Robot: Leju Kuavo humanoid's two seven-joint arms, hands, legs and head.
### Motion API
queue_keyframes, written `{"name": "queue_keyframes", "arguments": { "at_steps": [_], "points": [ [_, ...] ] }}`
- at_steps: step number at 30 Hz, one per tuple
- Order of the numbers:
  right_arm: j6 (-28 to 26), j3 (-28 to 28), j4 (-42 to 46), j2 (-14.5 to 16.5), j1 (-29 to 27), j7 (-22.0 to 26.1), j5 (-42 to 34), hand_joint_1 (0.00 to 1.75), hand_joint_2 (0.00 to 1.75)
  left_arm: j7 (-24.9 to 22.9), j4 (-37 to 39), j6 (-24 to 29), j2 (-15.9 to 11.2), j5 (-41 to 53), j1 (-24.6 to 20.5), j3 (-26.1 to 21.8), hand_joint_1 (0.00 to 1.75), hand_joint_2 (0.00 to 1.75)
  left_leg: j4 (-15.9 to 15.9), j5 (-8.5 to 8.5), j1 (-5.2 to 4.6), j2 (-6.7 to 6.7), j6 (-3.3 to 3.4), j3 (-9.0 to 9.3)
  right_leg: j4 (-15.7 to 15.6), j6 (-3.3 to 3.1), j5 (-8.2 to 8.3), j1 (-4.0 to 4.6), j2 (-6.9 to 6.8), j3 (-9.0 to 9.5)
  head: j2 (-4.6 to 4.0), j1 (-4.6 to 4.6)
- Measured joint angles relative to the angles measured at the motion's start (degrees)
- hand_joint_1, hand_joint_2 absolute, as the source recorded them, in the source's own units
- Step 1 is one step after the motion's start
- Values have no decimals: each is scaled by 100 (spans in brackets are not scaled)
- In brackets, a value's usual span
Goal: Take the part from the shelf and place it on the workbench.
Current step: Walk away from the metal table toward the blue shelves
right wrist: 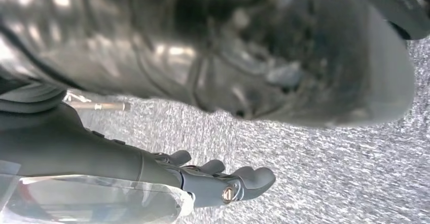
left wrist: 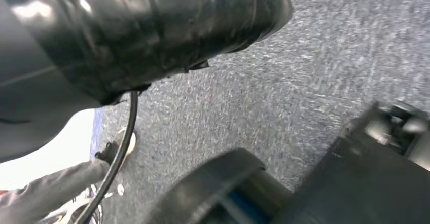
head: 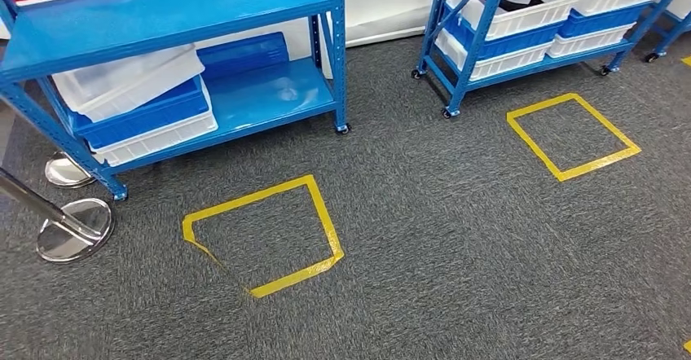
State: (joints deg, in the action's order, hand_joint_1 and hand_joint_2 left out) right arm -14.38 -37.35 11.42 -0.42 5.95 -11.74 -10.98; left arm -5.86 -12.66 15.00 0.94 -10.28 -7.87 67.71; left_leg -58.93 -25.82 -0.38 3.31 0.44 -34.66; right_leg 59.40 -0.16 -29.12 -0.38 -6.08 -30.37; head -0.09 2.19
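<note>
Approaching shelf (head: 175, 10); part not yet taken. Right hand (right wrist: 223, 181) hanging, fingers loose, holding nothing; left hand's fingers: cannot tell. Next: turning left.

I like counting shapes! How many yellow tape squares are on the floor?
2 full ones: one yellow outline in front of the left blue shelf, one before the right blue shelf. Tiny yellow bits at the picture's right edge may belong to more.

Glossy blue metal shelf (head: 269, 99), rough carpet (head: 456, 238)
</note>
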Motion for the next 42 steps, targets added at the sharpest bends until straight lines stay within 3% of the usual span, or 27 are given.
{"name": "queue_keyframes", "arguments": {
  "at_steps": [1, 3, 5, 7, 8, 9, 10, 12, 14, 16, 17, 19, 20, 21, 22, 24, 26, 27, 29, 30, 32, 34, 36, 38, 39, 40, 42],
  "points": [
    [-1, 0, 3, 0, 5, 1, -9, 0, 0, -4, 0, -7, -2, -1, 8, 0, 0, 0, 26, 17, 10, -73, 31, 7, -12, 34, -9, 0, -33, 19, 0, 0],
    [-4, 0, 7, -2, 16, 4, -19, 0, 0, -10, 0, -13, -3, -2, 28, 0, 0, 0, 104, 59, 39, -186, 89, 46, 93, 90, -119, -14, 128, 3, 0, -11],
    [-9, 1, 8, -5, 14, 8, -20, 0, 0, -11, 0, -17, 0, -2, 23, 0, 0, 0, 152, 87, 62, -298, 137, 71, 608, 115, -424, -31, 432, -228, 0, -28],
    [-10, 1, 8, -7, -8, 7, -21, 0, 0, -11, 0, -22, 5, -1, 13, 0, 0, 0, 150, 91, 62, -437, 158, 66, 1310, 123, -708, -33, 553, -586, 0, -31],
    [-10, 1, 8, -8, -21, 7, -21, 0, 0, -11, 0, -24, 8, -2, 16, 0, 0, 0, 148, 91, 62, -518, 158, 68, 1486, 129, -710, -39, 566, -692, 0, -32],
    [-9, 1, 8, -8, -30, 7, -21, 0, 0, -12, 0, -25, 9, -2, 22, 0, 0, 0, 141, 90, 64, -602, 157, 71, 1456, 136, -600, -51, 576, -703, 0, -31],
    [-9, 0, 8, -8, -33, 7, -22, 0, 0, -13, 0, -25, 9, -2, 26, 0, 0, 0, 127, 86, 68, -687, 150, 73, 1216, 143, -393, -70, 607, -616, 0, -31],
    [-8, 0, 7, -10, -32, 17, -28, 0, 0, -13, 0, -25, 9, -3, 24, 0, 0, 0, 64, 65, 72, -834, 111, 44, 503, 152, -12, -119, 870, -335, 0, -36],
    [-6, 0, 5, -11, -30, 37, -39, 0, 0, -16, 0, -17, 9, -6, 14, 0, 0, 0, 2, 57, 78, -971, 38, -21, 131, 144, 92, -135, 1107, -198, 0, -37],
    [-5, 0, 4, -10, -28, 49, -51, 0, 0, -20, 0, -5, 8, -8, 20, 0, 0, 0, -2, 82, 99, -1101, -42, -78, 95, 100, 82, -119, 1049, -183, 0, -34],
    [-6, 0, 3, -11, -25, 52, -57, 0, 0, -22, 0, -2, 7, -10, 32, 0, 0, 0, -25, 78, 107, -1058, -73, -100, 72, 64, 97, -116, 977, -164, 0, -35],
    [-9, 0, 2, -12, -19, 61, -66, 0, 0, -28, 0, -4, 5, -14, 42, 0, 0, 0, -256, -54, 101, -782, -116, -220, 29, -13, 126, -114, 834, -127, 0, -5],
    [-10, 0, 2, -13, -19, 67, -66, 0, 0, -29, 0, -5, 5, -17, 36, 0, 0, 0, -544, -205, 99, -591, -129, -350, 20, -43, 130, -97, 751, -120, 0, 17],
    [-11, 0, 1, -14, -23, 72, -67, 0, 0, -30, 0, -7, 6, -19, 26, 0, 0, 0, -892, -373, 101, -483, -144, -521, 18, -64, 126, -79, 664, -120, 0, 37],
    [-14, 0, -1, -15, -28, 76, -67, 0, 0, -30, 0, -9, 7, -22, 18, 0, 0, 0, -1255, -521, 108, -422, -158, -702, 19, -85, 119, -63, 561, -120, 0, 50],
    [-21, 0, -4, -17, -30, 81, -65, 0, 0, -30, 0, -16, 10, -31, 23, 0, 0, 0, -1486, -516, 115, -398, -172, -813, 20, -95, 102, -51, 388, -113, 0, 51],
    [-27, 0, -5, -17, -19, 88, -59, 0, 0, -32, 0, -22, 11, -46, 32, 0, 0, 0, -965, -201, 115, -296, -158, -524, 21, -80, 78, -49, 250, -86, 0, 53],
    [-29, 0, -5, -17, -15, 91, -55, 0, 0, -33, 0, -23, 11, -55, 29, 0, 0, 0, -592, -79, 91, -145, -134, -323, 22, -60, 60, -39, 192, -67, 0, 54],
    [-32, 0, -5, -17, -11, 92, -51, 0, 0, -34, 0, -23, 10, -65, 11, 0, 0, 0, -107, 32, 40, 57, -61, -60, 21, -4, 24, -13, 87, -29, 0, 45],
    [-32, 0, -5, -17, -8, 92, -49, 0, 0, -34, 0, -23, 8, -70, 4, 0, 0, 0, -45, 14, 12, 76, -26, -35, 11, 26, 12, -3, 36, -11, 0, 40],
    [-24, 0, -5, -19, 3, 92, -45, 0, 0, -30, 0, -23, 5, -74, 13, 0, 0, 0, -2, 35, 17, -66, 41, -20, -6, 93, -15, -5, -45, 32, 0, 36],
    [-20, 0, -5, -27, 16, 92, -43, 0, 0, 5, 0, -23, 7, -80, 28, 0, 0, 0, 68, 69, 44, -187, 107, 22, 161, 150, -159, -21, 152, -9, 0, 18],
    [-28, 0, -5, -36, 12, 87, -43, 0, 0, 49, 0, -15, 9, -85, 21, 0, 0, 0, 97, 87, 53, -303, 157, 37, 736, 166, -479, -33, 461, -276, 0, -15],
    [-39, 0, -5, -37, -11, 67, -42, 0, 0, 36, 0, -13, 10, -85, 11, 0, 0, 0, 94, 89, 47, -452, 181, 31, 1374, 163, -704, -33, 556, -611, 0, -28],
    [-48, 0, -6, -38, -23, 54, -33, 0, 0, 13, 0, -18, 10, -90, 14, 0, 0, 0, 88, 88, 44, -538, 182, 31, 1478, 161, -670, -37, 567, -687, 0, -28],
    [-68, 0, -6, -41, -29, 35, 8, 0, 0, -8, 0, -28, 10, -99, 21, 0, 0, 0, 78, 86, 45, -614, 179, 33, 1367, 159, -522, -46, 577, -662, 0, -28],
    [-156, -27, -7, -51, -22, -36, 224, 0, 0, -24, 0, -56, 9, -121, 32, 0, 0, 0, 41, 72, 47, -738, 158, 30, 717, 148, -106, -71, 657, -409, 0, -29]
  ]
}}
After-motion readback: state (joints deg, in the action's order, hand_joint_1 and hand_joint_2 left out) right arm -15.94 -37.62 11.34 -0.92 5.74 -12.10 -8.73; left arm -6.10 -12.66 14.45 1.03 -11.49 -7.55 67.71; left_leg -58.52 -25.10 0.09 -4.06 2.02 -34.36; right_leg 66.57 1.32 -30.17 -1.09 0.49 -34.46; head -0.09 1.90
